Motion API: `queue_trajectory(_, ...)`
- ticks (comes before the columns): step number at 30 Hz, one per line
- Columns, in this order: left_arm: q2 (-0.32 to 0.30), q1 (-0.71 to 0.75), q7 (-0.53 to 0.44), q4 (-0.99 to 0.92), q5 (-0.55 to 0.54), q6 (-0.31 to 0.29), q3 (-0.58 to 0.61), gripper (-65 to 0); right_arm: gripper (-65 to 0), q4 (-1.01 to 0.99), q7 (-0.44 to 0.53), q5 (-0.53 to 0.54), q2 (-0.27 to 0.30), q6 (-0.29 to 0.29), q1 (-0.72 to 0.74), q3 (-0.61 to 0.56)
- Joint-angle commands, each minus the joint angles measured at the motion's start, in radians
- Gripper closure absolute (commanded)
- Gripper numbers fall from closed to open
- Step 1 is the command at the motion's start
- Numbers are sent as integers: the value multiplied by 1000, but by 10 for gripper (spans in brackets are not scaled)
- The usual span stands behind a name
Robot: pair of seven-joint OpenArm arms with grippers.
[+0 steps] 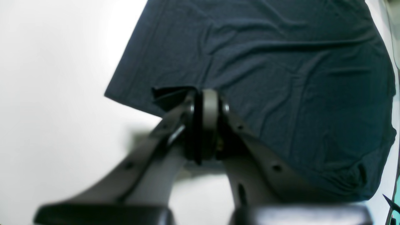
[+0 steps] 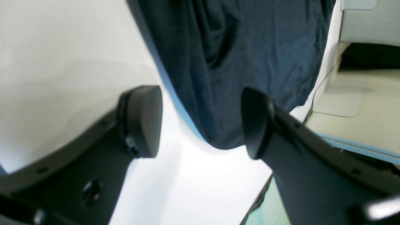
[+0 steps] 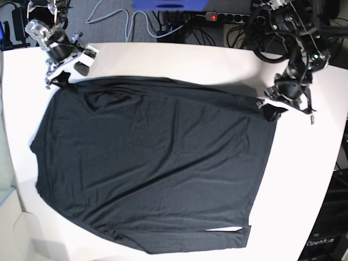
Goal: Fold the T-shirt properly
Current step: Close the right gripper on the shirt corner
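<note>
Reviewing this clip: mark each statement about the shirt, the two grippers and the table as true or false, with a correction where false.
1. The left gripper is shut on a corner of the T-shirt. True.
2. The right gripper is clamped on the fabric. False: its jaws stand apart, with the shirt's edge hanging between them, ungripped.
3. The T-shirt lies spread flat on the white table. True.
4. The shirt carries a large printed logo. False: the dark fabric is plain, only wrinkled.
5. Both grippers are at the shirt's near edge in the base view. False: both are at its far edge, one at each corner.
</note>
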Motion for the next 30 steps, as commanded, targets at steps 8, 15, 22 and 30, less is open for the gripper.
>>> queue_trajectory(8,-7,-7,-24,19,-14,-4,-2,-24,-398,-58,15,-6,12,8,40,-1)
queue_trajectory(15,-7,-7,-24,19,-14,-4,-2,-24,-326,-89,15,-6,12,8,47,-3)
queue_trajectory(22,-7,-7,-24,20,-14,-4,-2,-24,-248,-155,15,-7,13,8,78,2)
queue_trajectory(30,-7,-6,-24,22,-14,-4,-3,-24,-254,-156,10,-7,67,57,46,0)
